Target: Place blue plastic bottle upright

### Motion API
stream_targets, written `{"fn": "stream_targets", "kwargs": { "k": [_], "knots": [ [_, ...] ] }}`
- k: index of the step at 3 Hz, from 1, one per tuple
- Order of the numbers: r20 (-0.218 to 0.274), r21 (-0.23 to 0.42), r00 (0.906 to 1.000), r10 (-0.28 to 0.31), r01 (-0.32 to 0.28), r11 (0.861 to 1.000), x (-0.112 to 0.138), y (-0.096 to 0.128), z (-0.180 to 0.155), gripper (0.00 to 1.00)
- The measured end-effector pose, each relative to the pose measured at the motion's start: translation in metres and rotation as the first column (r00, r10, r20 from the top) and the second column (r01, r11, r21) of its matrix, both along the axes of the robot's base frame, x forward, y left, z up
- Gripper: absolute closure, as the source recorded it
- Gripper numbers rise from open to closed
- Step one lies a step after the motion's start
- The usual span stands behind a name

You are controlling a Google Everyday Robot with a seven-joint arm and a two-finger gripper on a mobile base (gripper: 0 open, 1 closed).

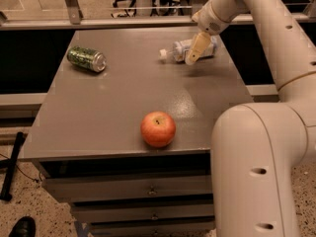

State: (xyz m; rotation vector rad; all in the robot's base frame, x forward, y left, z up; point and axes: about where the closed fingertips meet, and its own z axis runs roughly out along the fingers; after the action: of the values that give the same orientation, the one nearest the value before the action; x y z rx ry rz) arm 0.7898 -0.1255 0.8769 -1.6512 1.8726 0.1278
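Observation:
The blue plastic bottle (177, 52) lies on its side at the back right of the grey table (123, 98), with its white cap pointing left. My gripper (191, 56) reaches down from the upper right and is in front of the middle of the bottle, covering part of its label. Whether it touches the bottle cannot be told.
A green drink can (87, 59) lies on its side at the back left. A red apple (158, 129) stands near the front edge. My white arm (256, 172) fills the right side beside the table. Drawers (148, 189) sit under the tabletop.

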Motion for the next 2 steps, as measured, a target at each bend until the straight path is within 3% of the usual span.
{"fn": "stream_targets", "kwargs": {
  "k": [1,2],
  "knots": [
    [-0.032,-0.053,0.9991,0.026,-0.028,0.998,0.0047,0.0097,-0.0173,0.00],
    [-0.059,-0.090,0.9969,0.052,-0.057,0.994,0.0045,0.0168,-0.0272,0.15]
  ]
}}
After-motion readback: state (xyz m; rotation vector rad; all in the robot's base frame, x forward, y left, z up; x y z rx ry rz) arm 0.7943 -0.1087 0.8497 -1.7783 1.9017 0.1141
